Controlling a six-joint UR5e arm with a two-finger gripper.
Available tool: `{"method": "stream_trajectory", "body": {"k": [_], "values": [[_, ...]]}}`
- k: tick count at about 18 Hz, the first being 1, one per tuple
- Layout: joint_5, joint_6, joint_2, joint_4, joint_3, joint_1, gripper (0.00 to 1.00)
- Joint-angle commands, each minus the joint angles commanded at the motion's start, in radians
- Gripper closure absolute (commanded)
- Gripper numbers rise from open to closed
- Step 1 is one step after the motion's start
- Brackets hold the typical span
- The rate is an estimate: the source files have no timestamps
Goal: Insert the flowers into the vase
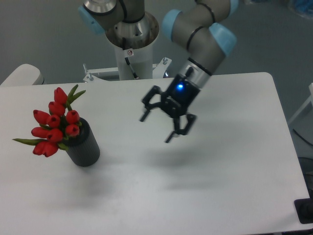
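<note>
- We see a white table (220, 161) with rounded corners filling most of the view, its top matte and carrying soft grey shadows beneath the arm and beside the vase.
- Behind the table we see a dull grey-green floor, and the arm's white pedestal (132, 61) stands at the table's far edge on a metal bracket.
- At the far left edge we can make out a pale rounded shape (22, 74) beyond the table; we cannot tell what it is.
- A small dark object (305, 210) sits at the lower right corner of the frame, cut off by the edge.
- The vase (84, 147), a dark cylinder, stands upright on the left part of the table.
- The flowers (55, 126) are in the vase: we see red tulip buds bunched at its mouth and leaning out to the left, with green leaves poking up behind the top bud and out to the left near the bottom one. The stems are hidden inside.
- The gripper (156, 127) hangs above the middle of the table, well apart from the vase and to its right, pointing down and leftward.
- Its two black fingers are spread wide with nothing between them, and a blue light glows on the wrist.
</note>
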Motion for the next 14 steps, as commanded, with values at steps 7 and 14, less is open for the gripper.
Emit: {"method": "stream_trajectory", "body": {"k": [7, 14], "values": [[0.315, 0.078, -0.057, -0.011, 0.072, -0.011, 0.00], [0.522, 0.147, -0.109, -0.093, 0.185, -0.076, 0.00]]}}
